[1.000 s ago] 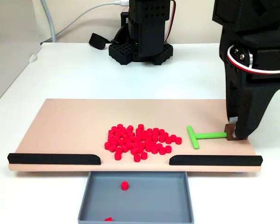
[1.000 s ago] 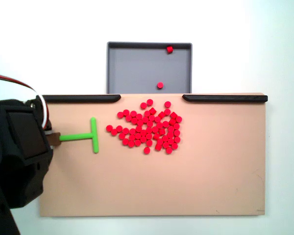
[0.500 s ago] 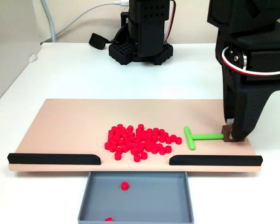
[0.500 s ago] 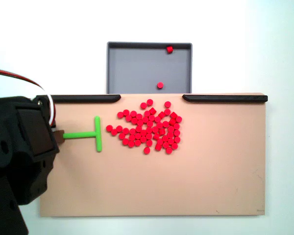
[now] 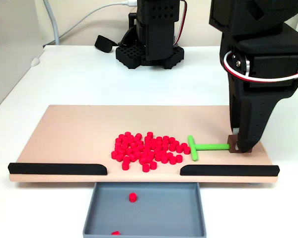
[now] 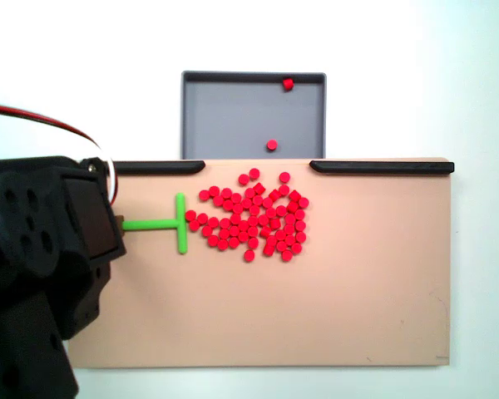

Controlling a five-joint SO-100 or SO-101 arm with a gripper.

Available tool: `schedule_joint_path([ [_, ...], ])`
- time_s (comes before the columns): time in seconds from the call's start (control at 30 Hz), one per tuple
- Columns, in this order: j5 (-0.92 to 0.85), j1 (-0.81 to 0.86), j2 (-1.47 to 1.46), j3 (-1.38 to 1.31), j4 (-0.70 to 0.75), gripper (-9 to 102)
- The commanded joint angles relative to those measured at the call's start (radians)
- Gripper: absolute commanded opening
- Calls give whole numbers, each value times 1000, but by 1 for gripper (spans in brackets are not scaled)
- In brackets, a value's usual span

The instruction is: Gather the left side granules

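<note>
A heap of small red granules (image 5: 148, 148) (image 6: 254, 223) lies in the middle of the tan board (image 5: 74, 129) (image 6: 316, 316). A green T-shaped pusher (image 5: 194, 148) (image 6: 180, 223) lies flat on the board, with its crossbar at the heap's right edge in a fixed view and at its left edge in the other. My gripper (image 5: 237, 147) points down and is shut on the brown end of the pusher's stem. In the top-down fixed view the black arm (image 6: 41, 274) covers the fingers.
Two black rails (image 5: 57, 169) (image 5: 228, 170) line the board's edge with a gap between them. Below the gap sits a grey tray (image 5: 188, 208) (image 6: 208, 108) holding two loose red pellets (image 5: 132, 197) (image 6: 271, 145). A second black arm base (image 5: 151, 44) stands behind the board.
My gripper has slid the pusher toward the heap. The crossbar went from a clear gap away to the heap's edge. The granule nearest the crossbar has shifted slightly; the others have not shifted visibly.
</note>
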Motion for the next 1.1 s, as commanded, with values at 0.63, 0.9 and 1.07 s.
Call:
schedule_joint_path([
  [0.63, -61, 86, 6, 6, 8, 0],
  [0.9, -74, 97, 14, 8, 8, 0],
  [1.07, -61, 74, 43, 8, 8, 0],
])
